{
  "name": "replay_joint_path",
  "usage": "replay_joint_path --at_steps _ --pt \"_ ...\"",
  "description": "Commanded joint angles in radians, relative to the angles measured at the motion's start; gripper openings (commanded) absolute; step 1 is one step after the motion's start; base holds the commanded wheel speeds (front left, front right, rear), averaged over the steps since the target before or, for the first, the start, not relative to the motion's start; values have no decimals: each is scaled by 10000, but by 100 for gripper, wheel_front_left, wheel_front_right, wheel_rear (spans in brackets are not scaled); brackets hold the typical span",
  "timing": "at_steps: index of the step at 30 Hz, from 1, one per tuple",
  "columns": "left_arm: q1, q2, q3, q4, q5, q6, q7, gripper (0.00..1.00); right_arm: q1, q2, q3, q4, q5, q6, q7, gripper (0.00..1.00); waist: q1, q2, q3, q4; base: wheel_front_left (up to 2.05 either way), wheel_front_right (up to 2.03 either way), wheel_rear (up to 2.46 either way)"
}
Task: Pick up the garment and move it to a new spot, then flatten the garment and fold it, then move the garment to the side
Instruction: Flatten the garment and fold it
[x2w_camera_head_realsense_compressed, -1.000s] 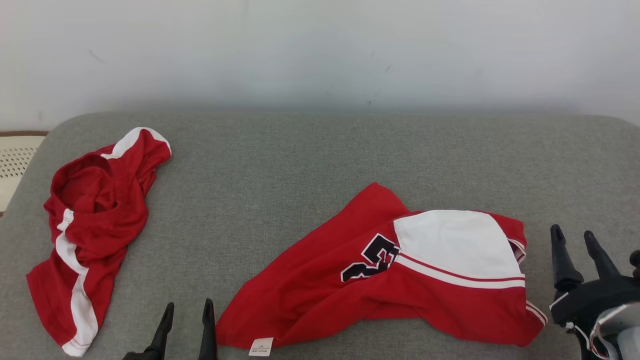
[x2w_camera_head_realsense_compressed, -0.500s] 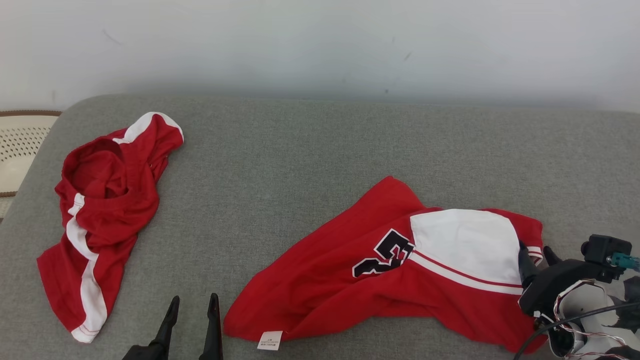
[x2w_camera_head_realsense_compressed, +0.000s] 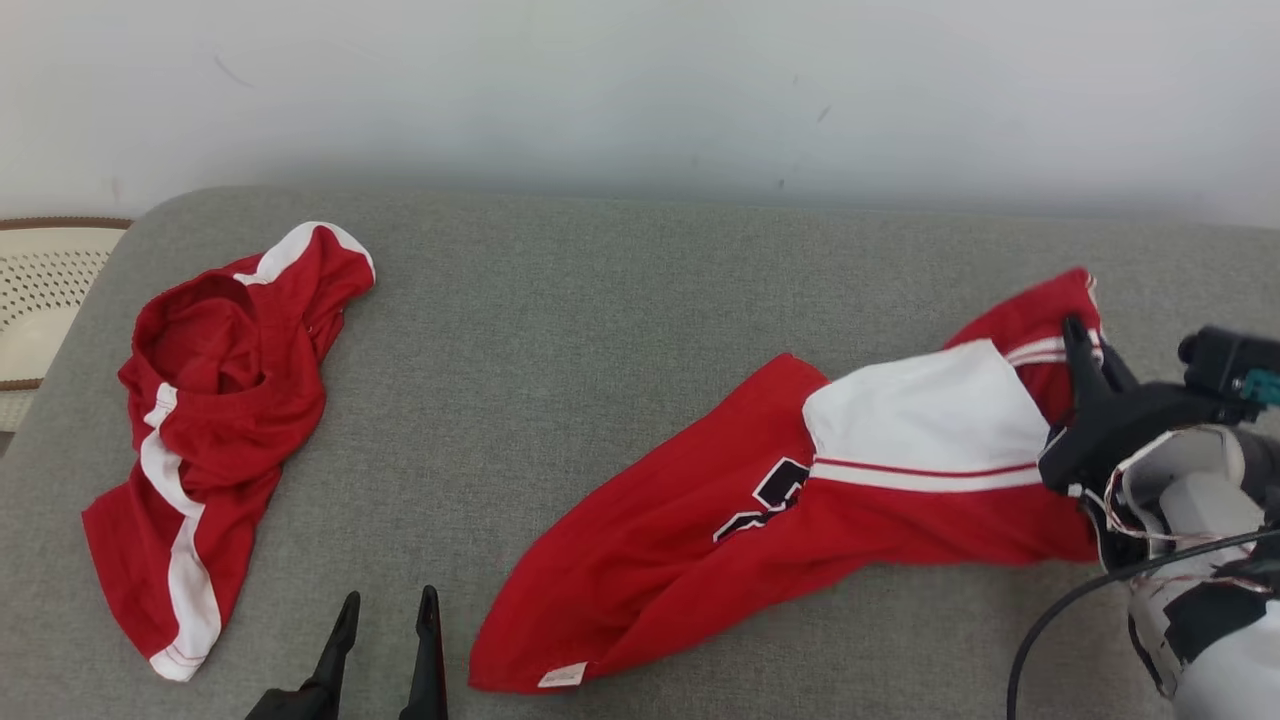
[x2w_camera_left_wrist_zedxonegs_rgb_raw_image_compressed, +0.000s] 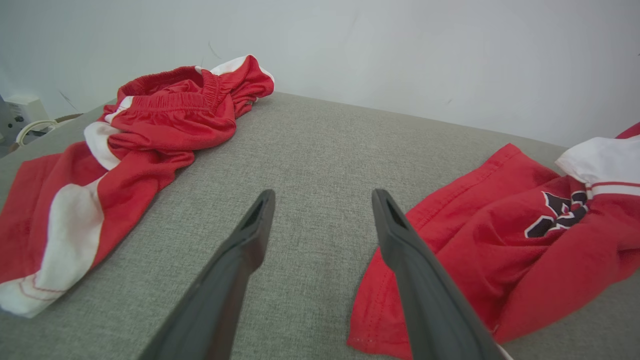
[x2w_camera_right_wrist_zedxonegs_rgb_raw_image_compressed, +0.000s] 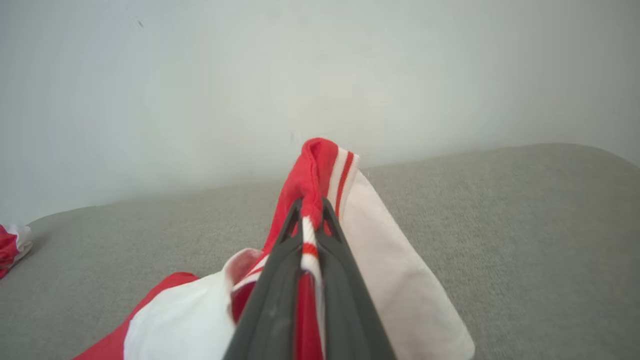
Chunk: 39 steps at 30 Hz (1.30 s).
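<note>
Red shorts (x2w_camera_head_realsense_compressed: 200, 420) lay well left of the jersey (x2w_camera_head_realsense_compressed: 690, 550) on the grey cushion (x2w_camera_head_realsense_compressed: 600, 300). Left hand (x2w_camera_head_realsense_compressed: 390, 596), mostly cut off, sat unclenched just left of its hem. Right hand (x2w_camera_head_realsense_compressed: 1078, 332) pinched the jersey's right end; number (x2w_camera_head_realsense_compressed: 770, 495) half hidden.

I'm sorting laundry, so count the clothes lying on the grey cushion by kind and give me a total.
Jersey: 1
Shorts: 1
Total: 2
</note>
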Motion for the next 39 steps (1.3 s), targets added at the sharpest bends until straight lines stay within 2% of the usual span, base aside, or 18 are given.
replay_joint_path --at_steps 1,4,9,10,11,12,19,28,39 --pt "-84 0 8 6 -94 -1 -16 100 -222 -77 110 -23 -67 8 -127 0 -1 -1 -7 18 0 0 0" --pt "-75 1 -42 10 -163 18 -16 100 -1024 -164 410 81 -78 8 -380 0 -1 -1 -29 112 0 0 0" --pt "-99 1 -101 46 -243 22 -16 100 -1455 -265 815 809 45 8 -47 0 -1 -1 -30 293 0 0 0" --pt "-96 1 -131 60 -246 26 -16 100 -1439 -307 889 1052 28 8 63 13 -1 -1 -46 334 0 0 0" --pt "-84 1 -135 67 -231 41 -16 100 -1471 -310 956 1221 -1 8 41 69 -1 -1 -63 362 0 0 0" --pt "-65 -1 -152 74 -225 51 -16 100 -1499 -317 982 1374 -17 8 -40 100 -1 -1 -89 386 0 0 0" --pt "231 0 -52 94 -192 73 -16 100 -1252 -341 1290 1925 -100 8 -628 100 -1 -1 -347 289 0 0 0" --pt "371 0 -15 36 -160 50 -16 100 -937 -104 1615 1809 117 8 -833 100 -1 -1 -528 99 0 0 0" --pt "213 -1 -198 96 -118 -39 -15 100 -1249 -123 2462 2183 669 8 568 100 -1 -1 -488 460 0 0 0"
